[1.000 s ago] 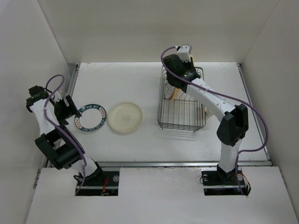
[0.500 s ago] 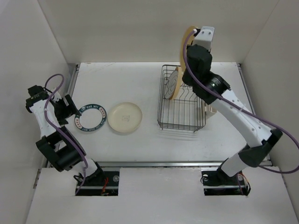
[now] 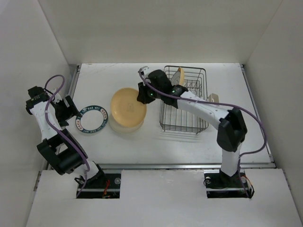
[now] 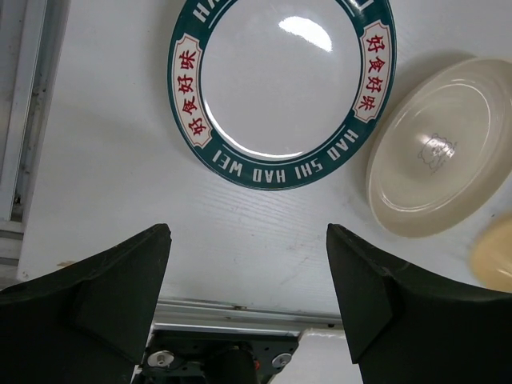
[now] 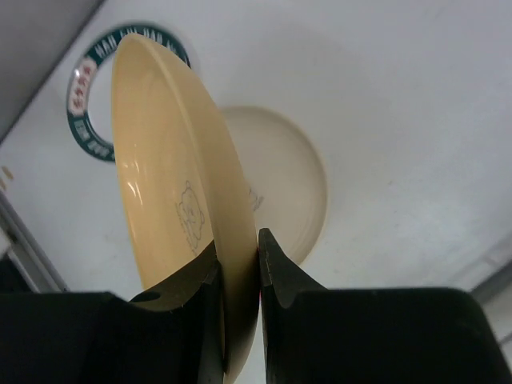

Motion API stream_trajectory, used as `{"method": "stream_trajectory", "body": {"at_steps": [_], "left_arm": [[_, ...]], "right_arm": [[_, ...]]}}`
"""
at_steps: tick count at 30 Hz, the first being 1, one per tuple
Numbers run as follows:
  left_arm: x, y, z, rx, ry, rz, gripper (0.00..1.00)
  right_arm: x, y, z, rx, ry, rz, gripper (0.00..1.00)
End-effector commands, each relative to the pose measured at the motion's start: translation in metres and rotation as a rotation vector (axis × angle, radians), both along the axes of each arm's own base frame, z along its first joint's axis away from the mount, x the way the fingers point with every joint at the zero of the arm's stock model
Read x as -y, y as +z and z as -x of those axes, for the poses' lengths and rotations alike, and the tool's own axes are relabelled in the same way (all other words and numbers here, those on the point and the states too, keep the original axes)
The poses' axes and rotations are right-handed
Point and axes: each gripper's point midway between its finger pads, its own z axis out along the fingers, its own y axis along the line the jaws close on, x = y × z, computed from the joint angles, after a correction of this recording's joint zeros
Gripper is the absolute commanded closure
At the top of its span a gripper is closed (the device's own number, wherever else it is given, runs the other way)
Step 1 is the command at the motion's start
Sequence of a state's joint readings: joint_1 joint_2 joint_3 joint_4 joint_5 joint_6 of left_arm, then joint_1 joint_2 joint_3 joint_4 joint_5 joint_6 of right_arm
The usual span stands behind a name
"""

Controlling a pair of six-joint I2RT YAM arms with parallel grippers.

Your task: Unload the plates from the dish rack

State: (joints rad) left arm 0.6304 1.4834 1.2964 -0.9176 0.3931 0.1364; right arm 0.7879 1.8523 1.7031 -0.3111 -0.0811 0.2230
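Observation:
My right gripper [image 3: 143,93] is shut on the rim of the yellow-orange plate [image 3: 128,107] and holds it tilted above the cream plate [image 3: 124,129], which lies flat on the table. The right wrist view shows the yellow-orange plate [image 5: 164,176] edge-on between my fingers, with the cream plate [image 5: 292,188] below. The white plate with the dark lettered rim [image 3: 92,118] lies flat to the left. Two plates stand on edge at the back of the dish rack [image 3: 183,124]. My left gripper [image 4: 248,272] is open and empty, just short of the lettered plate [image 4: 280,88].
A white cutlery holder [image 3: 212,98] is clipped to the rack's right side. White walls enclose the table on three sides. A metal rail [image 4: 240,308] runs along the left edge under my left gripper.
My right arm lifted the yellow-orange plate out of the rack, swung it left and lowered it over the cream plate. The left arm has barely moved.

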Motion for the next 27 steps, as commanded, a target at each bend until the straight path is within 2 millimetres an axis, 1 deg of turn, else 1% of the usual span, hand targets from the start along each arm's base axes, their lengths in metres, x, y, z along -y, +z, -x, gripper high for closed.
{"method": "stream_trajectory", "body": {"at_steps": [1,2,3,4,5,6,7,8,9,10,11,12,13,14,15,16,17,18,19,20,21,22,23,24,25,26,27], "left_arm": [[0.001,0.02,0.002,0.044,0.007,-0.026,0.24],[0.0,0.019,0.003,0.04,0.002,-0.037,0.24],[0.0,0.019,0.003,0.04,0.002,-0.037,0.24],[0.001,0.017,0.005,0.032,0.002,-0.032,0.24],[0.001,0.017,0.005,0.032,0.002,-0.031,0.24],[0.001,0.017,0.005,0.032,0.002,-0.031,0.24],[0.001,0.017,0.005,0.032,0.002,-0.031,0.24],[0.001,0.017,0.005,0.032,0.002,-0.031,0.24],[0.001,0.017,0.005,0.032,0.002,-0.031,0.24],[0.002,0.014,0.006,0.025,0.002,-0.026,0.24],[0.002,0.014,0.006,0.025,0.002,-0.026,0.24],[0.002,0.014,0.006,0.025,0.002,-0.026,0.24],[0.002,0.014,0.006,0.025,0.002,-0.026,0.24],[0.002,0.014,0.006,0.025,0.002,-0.026,0.24],[0.002,0.014,0.007,0.026,-0.006,-0.03,0.24],[0.0,0.013,0.007,0.021,-0.003,-0.037,0.24],[0.0,0.013,0.007,0.021,-0.003,-0.037,0.24],[0.0,0.013,0.007,0.021,-0.003,-0.037,0.24],[0.0,0.013,0.007,0.021,-0.003,-0.037,0.24],[0.0,0.013,0.007,0.021,-0.003,-0.037,0.24],[0.0,0.013,0.007,0.021,-0.003,-0.037,0.24],[0.0,0.013,0.007,0.021,-0.003,-0.037,0.24],[0.0,0.013,0.007,0.021,-0.003,-0.037,0.24],[0.0,0.013,0.007,0.021,-0.003,-0.037,0.24],[0.0,0.013,0.007,0.021,-0.003,-0.037,0.24],[0.0,0.013,0.007,0.021,-0.003,-0.037,0.24],[-0.001,0.016,0.006,0.028,-0.003,-0.043,0.24]], "right_arm": [[-0.031,0.013,0.017,-0.069,0.125,-0.149,1.0],[-0.033,-0.001,0.013,-0.083,0.112,-0.129,1.0],[-0.035,-0.01,0.01,-0.099,0.11,-0.115,1.0],[-0.041,-0.03,0.005,-0.13,0.104,-0.098,1.0],[-0.041,-0.042,0.002,-0.149,0.093,-0.075,0.99],[-0.043,-0.052,0.001,-0.165,0.091,-0.06,0.96],[-0.046,-0.069,-0.002,-0.189,0.089,-0.039,0.93],[-0.047,-0.079,-0.003,-0.202,0.087,-0.026,0.93],[-0.048,-0.084,-0.007,-0.208,0.072,-0.024,0.92],[-0.05,-0.086,-0.009,-0.209,0.072,-0.023,0.88],[-0.052,-0.098,-0.011,-0.222,0.07,-0.01,0.83],[-0.052,-0.105,-0.012,-0.232,0.061,0.005,0.77],[-0.051,-0.11,-0.014,-0.239,0.052,0.019,0.62],[-0.049,-0.119,-0.018,-0.253,0.027,0.051,0.54],[-0.046,-0.118,-0.02,-0.251,0.012,0.061,0.48],[-0.043,-0.124,-0.022,-0.256,-0.009,0.084,0.39],[-0.036,-0.126,-0.025,-0.234,-0.053,0.132,0.37],[-0.034,-0.13,-0.024,-0.225,-0.078,0.16,0.34],[-0.027,-0.123,-0.03,-0.186,-0.099,0.187,0.32],[-0.024,-0.126,-0.028,-0.167,-0.117,0.224,0.27],[-0.02,-0.114,-0.03,-0.118,-0.159,0.264,0.27],[-0.016,-0.113,-0.03,-0.082,-0.165,0.311,0.26],[-0.013,-0.105,-0.03,-0.05,-0.18,0.335,0.26],[-0.006,-0.103,-0.028,-0.011,-0.222,0.397,0.26],[-0.003,-0.098,-0.029,0.016,-0.243,0.42,0.25],[0.0,-0.091,-0.028,0.035,-0.264,0.432,0.25],[0.004,-0.083,-0.03,0.054,-0.29,0.432,0.25]]}}
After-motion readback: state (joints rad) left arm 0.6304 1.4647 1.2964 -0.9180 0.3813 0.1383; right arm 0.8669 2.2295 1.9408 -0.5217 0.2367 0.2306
